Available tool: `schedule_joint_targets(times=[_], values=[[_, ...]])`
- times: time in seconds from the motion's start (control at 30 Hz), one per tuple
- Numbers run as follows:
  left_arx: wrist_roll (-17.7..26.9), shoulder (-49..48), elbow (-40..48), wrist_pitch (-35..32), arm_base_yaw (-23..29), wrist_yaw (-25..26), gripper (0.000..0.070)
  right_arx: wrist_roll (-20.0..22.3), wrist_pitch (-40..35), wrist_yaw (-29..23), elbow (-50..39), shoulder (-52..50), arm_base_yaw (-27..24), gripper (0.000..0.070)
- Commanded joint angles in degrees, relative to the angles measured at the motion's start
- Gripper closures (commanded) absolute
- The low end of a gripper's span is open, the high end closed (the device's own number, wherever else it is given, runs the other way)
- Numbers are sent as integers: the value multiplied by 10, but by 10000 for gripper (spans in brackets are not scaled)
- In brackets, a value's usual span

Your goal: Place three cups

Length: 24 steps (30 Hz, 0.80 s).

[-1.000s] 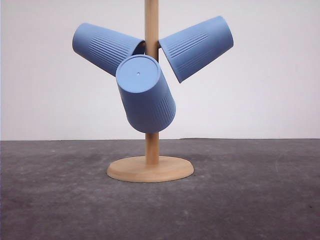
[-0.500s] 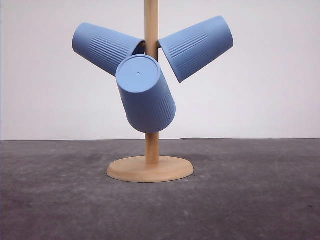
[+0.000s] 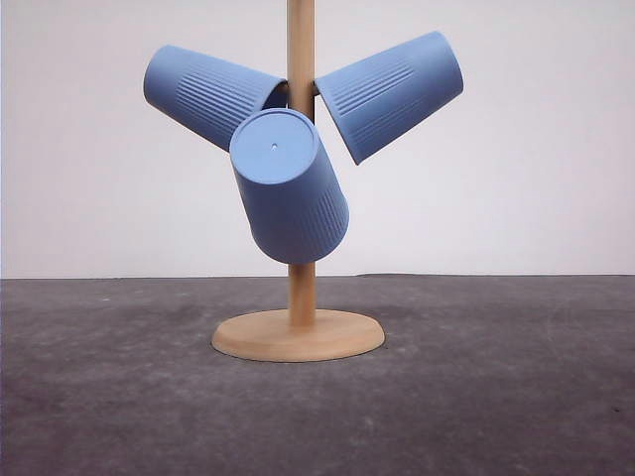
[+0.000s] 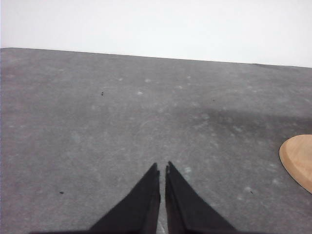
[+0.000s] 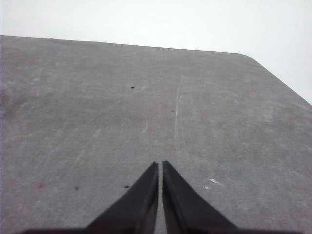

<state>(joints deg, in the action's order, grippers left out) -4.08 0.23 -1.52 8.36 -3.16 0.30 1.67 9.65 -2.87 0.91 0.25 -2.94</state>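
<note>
Front view: a wooden stand [image 3: 300,238] rests on the dark grey table [image 3: 516,397], its round base [image 3: 298,335] set toward the far edge, roughly midway between the left and right edges. Three light-blue ribbed cups hang on the upright post, none touching the table. The left cup [image 3: 203,94] angles up and away to the left, mouth against the post. The right cup [image 3: 392,94] angles up and away to the right, mouth likewise at the post. The front cup [image 3: 288,186] hangs lower, in front of the post, its flat base with a small central dot turned toward the camera and tilted upward. The front cup overlaps the left cup in view; whether they touch cannot be told. Left wrist view: the left gripper [image 4: 162,170] has its black fingers drawn together with a hairline gap, holding nothing, above bare table, with an edge of the stand's base at the side. Right wrist view: the right gripper [image 5: 160,165] is likewise closed to a thin slit, empty, over bare table near a rounded corner.
</note>
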Motion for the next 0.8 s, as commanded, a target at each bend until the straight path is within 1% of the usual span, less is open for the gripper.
schedule_joint_targets(times=[0.0,0.77], values=[[-2,0,8,-6,-1,1,700,-6,-7,-2,-2,0,1,688],[-2,0,8,-6,-1,1,700,-6,-7,-2,-2,0,1,687]])
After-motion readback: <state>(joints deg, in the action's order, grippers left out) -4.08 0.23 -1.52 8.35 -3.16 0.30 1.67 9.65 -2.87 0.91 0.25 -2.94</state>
